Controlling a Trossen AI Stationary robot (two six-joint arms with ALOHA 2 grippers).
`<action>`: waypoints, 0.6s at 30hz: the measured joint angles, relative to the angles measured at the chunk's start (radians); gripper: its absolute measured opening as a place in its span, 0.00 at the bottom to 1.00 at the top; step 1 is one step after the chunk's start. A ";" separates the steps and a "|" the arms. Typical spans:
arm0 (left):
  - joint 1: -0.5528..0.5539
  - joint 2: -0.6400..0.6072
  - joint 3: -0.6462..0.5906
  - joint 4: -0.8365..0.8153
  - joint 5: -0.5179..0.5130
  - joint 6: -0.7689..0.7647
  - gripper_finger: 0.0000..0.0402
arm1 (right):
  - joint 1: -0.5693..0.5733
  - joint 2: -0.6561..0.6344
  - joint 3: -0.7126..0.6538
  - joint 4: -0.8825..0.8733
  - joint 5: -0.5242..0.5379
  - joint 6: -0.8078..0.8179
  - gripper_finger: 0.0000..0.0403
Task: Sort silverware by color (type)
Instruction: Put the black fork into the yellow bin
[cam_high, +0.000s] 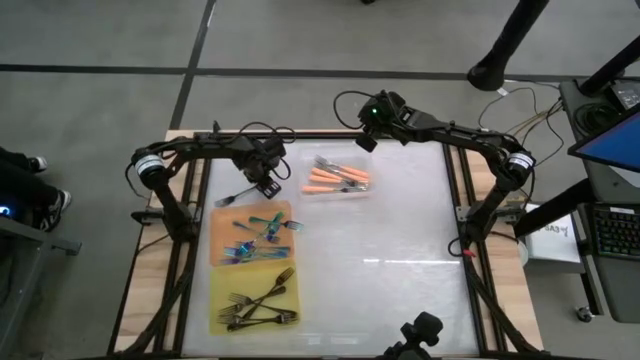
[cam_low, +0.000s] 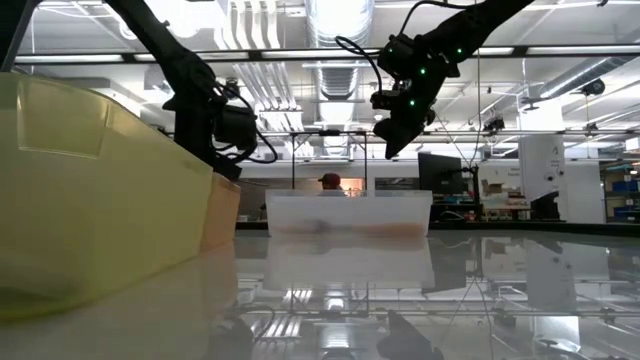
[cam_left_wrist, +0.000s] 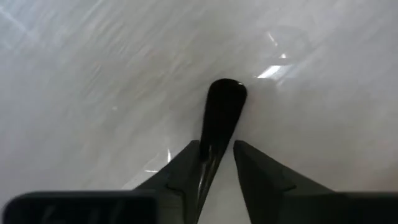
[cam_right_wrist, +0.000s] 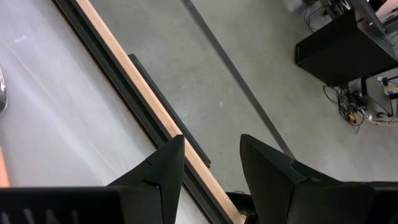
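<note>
Now the left gripper (cam_high: 262, 182) hangs at about ten o'clock of the table, and its two dark fingers stand on either side of the glossy all-black fork (cam_left_wrist: 219, 121); whether they truly clamp it I cannot tell (one finger touches it, the other shows a gap). Its silvery tines (cam_high: 228, 197) point toward eight o'clock. This fork seems light, stiff and slippery, so the handle's middle is the safer place to hold. The yellow bin (cam_high: 216, 300) with the other black forks (cam_high: 258, 303) lies at seven o'clock, past the orange bin (cam_high: 220, 218) with teal-handled forks (cam_high: 262, 238). The orange-handled forks (cam_high: 336, 180) lie in the clear plastic tray (cam_high: 305, 192) at twelve. The right gripper (cam_right_wrist: 211, 163) waits with fingers apart over the far edge.
</note>
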 joint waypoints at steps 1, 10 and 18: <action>0.002 0.000 -0.001 0.003 0.004 0.002 0.19 | 0.000 0.000 0.000 0.000 0.000 0.000 0.37; 0.023 -0.003 -0.004 0.021 0.024 -0.013 0.01 | 0.000 0.000 0.000 0.000 0.000 0.000 0.37; 0.024 -0.054 0.009 -0.017 -0.006 -0.024 0.00 | 0.000 0.000 0.000 0.000 0.000 0.000 0.37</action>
